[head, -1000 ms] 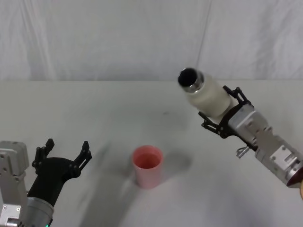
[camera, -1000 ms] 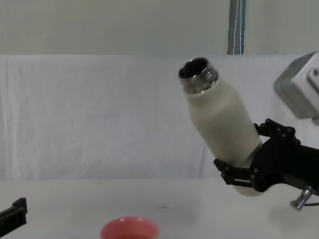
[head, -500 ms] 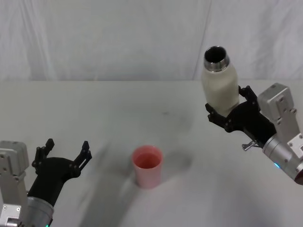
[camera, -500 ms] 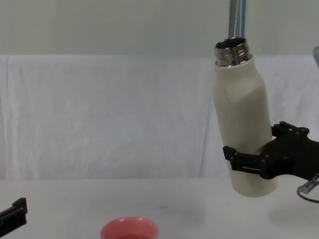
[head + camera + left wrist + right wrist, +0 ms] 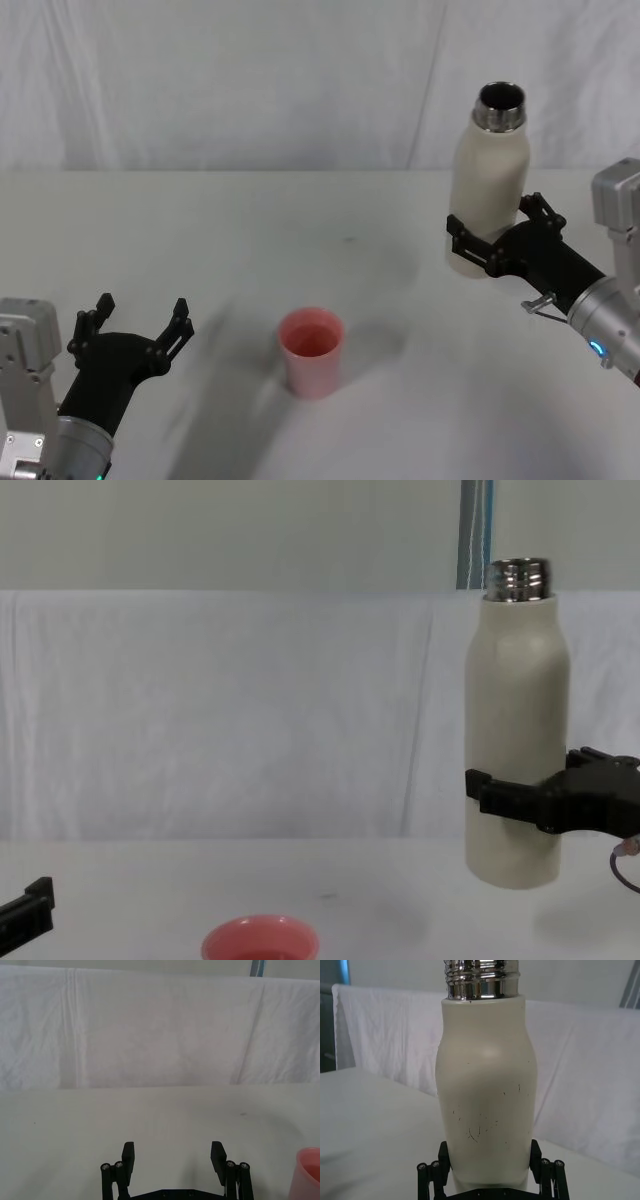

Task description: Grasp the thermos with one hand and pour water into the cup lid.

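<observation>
Thermos (image 5: 488, 180) is standing upright, long axis vertical, open steel neck pointing up, held just above the table's (image 5: 300, 220) far right. Right gripper (image 5: 497, 243) is clamping its lower body. Pink cup lid (image 5: 311, 351) is sitting well apart, front-centre. Pouring looks finished; next, lowering it gently. Left gripper (image 5: 136, 320) is idling open, front-left.
</observation>
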Available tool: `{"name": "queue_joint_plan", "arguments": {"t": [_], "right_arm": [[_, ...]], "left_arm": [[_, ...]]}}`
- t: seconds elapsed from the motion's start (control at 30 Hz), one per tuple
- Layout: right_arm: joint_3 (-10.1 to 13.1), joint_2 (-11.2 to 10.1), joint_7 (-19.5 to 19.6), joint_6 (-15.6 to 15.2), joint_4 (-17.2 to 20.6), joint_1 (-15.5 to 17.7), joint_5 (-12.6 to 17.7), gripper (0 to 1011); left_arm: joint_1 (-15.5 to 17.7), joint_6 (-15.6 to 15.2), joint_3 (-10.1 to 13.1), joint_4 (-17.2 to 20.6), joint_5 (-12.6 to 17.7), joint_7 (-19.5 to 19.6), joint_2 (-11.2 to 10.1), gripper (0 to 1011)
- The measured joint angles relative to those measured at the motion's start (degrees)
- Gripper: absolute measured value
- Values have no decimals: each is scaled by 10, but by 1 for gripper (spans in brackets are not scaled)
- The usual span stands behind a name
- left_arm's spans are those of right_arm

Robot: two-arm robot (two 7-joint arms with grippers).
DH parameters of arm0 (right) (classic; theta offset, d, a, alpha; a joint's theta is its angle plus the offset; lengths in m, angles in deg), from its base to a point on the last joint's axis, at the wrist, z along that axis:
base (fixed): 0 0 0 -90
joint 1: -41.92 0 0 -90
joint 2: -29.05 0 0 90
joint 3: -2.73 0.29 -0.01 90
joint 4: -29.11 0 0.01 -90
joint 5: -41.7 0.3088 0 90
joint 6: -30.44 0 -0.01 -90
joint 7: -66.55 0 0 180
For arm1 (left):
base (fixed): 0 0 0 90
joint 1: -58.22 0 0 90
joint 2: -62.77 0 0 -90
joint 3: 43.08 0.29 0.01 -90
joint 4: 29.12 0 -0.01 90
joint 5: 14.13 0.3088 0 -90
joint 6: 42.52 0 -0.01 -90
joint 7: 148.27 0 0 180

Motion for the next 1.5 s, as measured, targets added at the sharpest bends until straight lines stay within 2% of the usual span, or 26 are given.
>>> {"name": "queue_joint_plan", "arguments": {"t": [0.27,0.77,1.2,1.5], "right_arm": [[3,-3,0,-24,-2,2,40,952],[-11,-19,18,-48,-7,1,64,952],[-8,-23,19,-42,-22,-1,94,952],[-20,-27,19,-37,-35,-5,96,952]], "left_arm": [[0,0,0,0,0,0,0,1001],[0,0,0,0,0,0,0,1001],[0,0,0,0,0,0,0,1001],[0,0,0,0,0,0,0,1001]]}}
